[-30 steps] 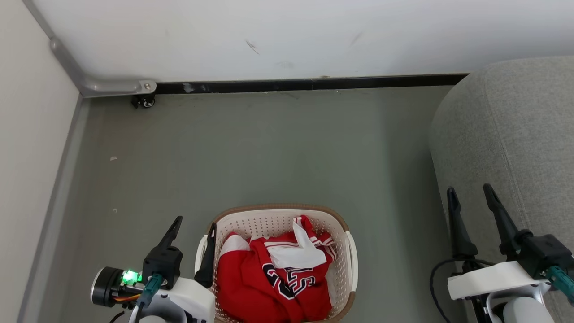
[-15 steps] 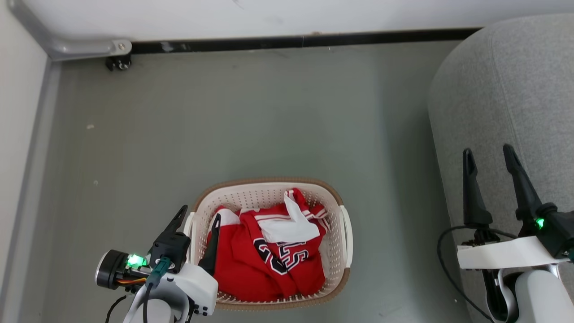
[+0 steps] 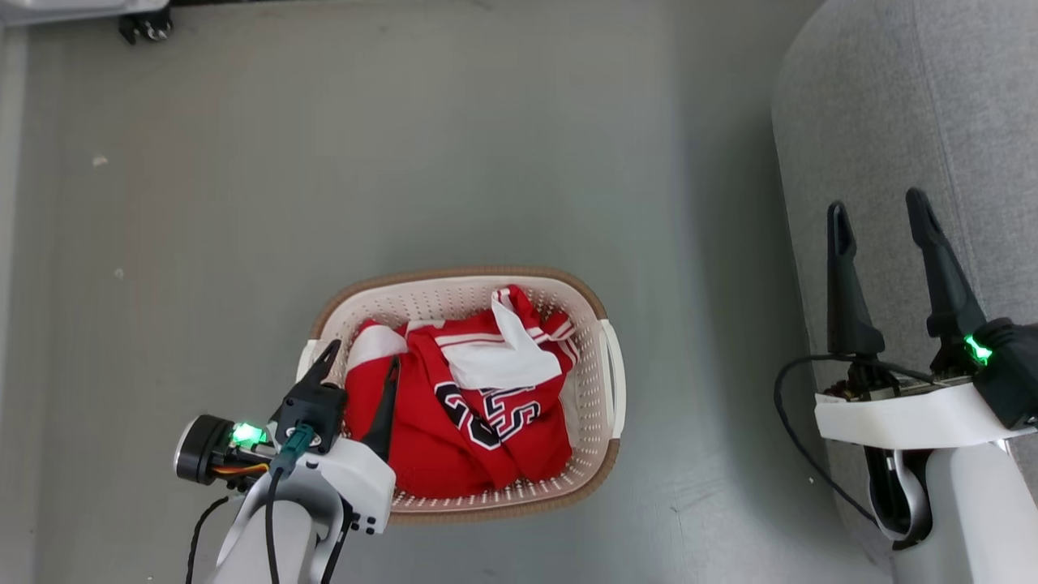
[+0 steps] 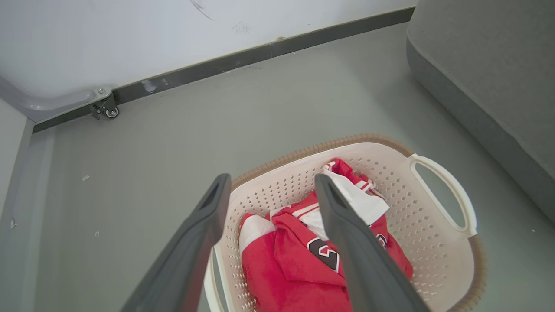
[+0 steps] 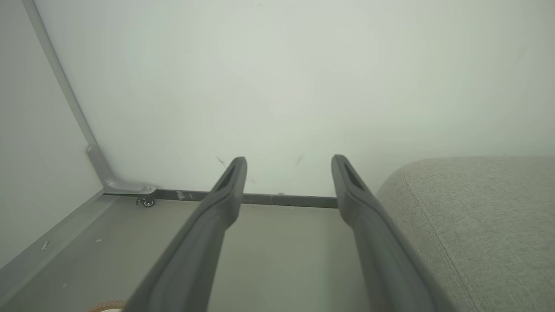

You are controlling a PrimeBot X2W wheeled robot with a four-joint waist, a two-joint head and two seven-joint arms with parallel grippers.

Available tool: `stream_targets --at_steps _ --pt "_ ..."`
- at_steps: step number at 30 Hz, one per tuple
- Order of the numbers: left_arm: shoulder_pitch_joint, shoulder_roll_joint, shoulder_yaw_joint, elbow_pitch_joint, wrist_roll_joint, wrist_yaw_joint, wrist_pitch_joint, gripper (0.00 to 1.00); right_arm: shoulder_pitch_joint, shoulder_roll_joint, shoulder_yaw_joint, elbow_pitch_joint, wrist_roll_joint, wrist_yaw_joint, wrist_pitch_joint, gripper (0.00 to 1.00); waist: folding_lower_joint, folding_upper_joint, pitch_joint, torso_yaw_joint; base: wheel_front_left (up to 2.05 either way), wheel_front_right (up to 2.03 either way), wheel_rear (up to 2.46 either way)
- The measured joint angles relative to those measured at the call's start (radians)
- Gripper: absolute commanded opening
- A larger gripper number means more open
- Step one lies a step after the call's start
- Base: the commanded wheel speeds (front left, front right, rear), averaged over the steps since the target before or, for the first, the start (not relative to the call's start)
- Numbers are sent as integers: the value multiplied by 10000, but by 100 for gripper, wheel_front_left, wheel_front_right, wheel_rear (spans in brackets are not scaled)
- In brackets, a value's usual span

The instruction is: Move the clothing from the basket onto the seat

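Grey fabric first: noting the seat (image 3: 916, 105) lying beneath and to the right of the right gripper (image 3: 876, 203), fingers spread wide, pinching nothing, pointing along its rounded edge. Next, seeing the basket (image 3: 592, 422), cream plastic with a brown rim, sitting on the floor (image 3: 405, 146) under and just right of the left gripper (image 3: 363, 354), well left of the right one. Lastly, spotting the clothing (image 3: 422, 454), red with white trim and dark numerals, bunched inside the basket, and finding the left gripper hovering spread and empty, one finger over the red cloth, the other over the basket's left rim.
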Motion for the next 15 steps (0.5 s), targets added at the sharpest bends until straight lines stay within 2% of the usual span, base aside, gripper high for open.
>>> stream_targets --at_steps 15 --pt "-763 -73 4 892 0 2 0 100 -907 -15 52 -506 88 0 -54 100 0 0 1285 -333 0 0 0"
